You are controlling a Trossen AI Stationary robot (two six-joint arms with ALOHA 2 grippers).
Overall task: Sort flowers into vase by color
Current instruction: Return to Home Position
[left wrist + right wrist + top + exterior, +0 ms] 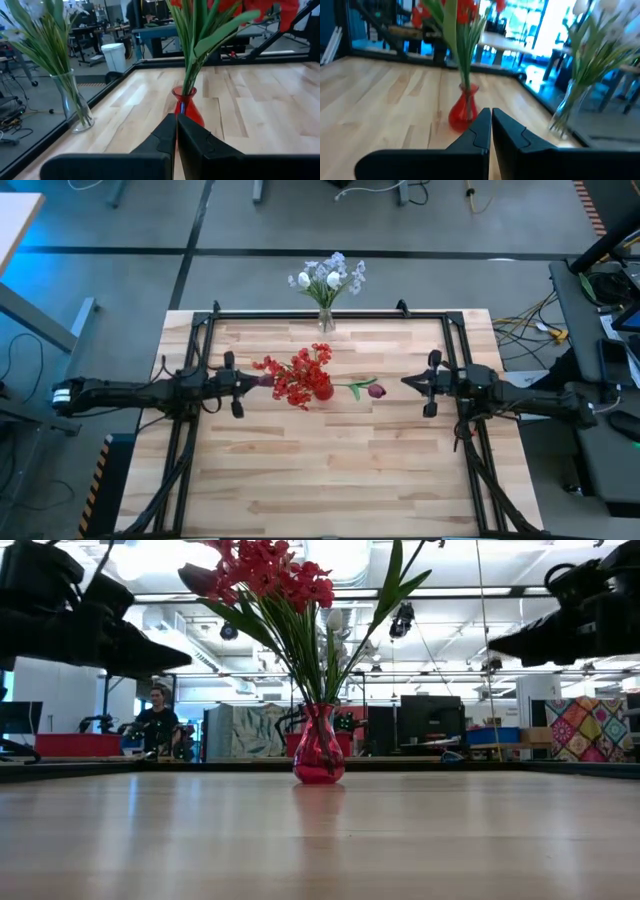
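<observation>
Evidently the sorting looks finished and the step in hand is the retreat to rest: every stem I can see stands in a vase. The rounded red glass vase (322,390) holds the red flower clusters (295,378), and from it the dark pink tulip bud (376,390) leans out high on its green stem, away from the left arm. Beyond the red vase, at the far edge, the clear glass vase (325,320) carries the white and pale-blue blossoms (328,275). The left hand (176,122) hangs to one side of the red vase and above its base, fingers pressed together on nothing. The right hand (490,115) faces it from the other side, on the tulip's side, likewise closed and empty. Both are apart from the red vase. The next move, I judge, calls for drawing each arm straight back from the red vase, the right one minding the leaning tulip, which would drag easily. The pale wooden-plank counter (330,480) is flat and faintly glossy, edged by a black metal frame (330,313). Past the red vase lies a bright workshop with grey floor, loose cables, a patchwork panel (585,728) and a person (157,720) far off.
</observation>
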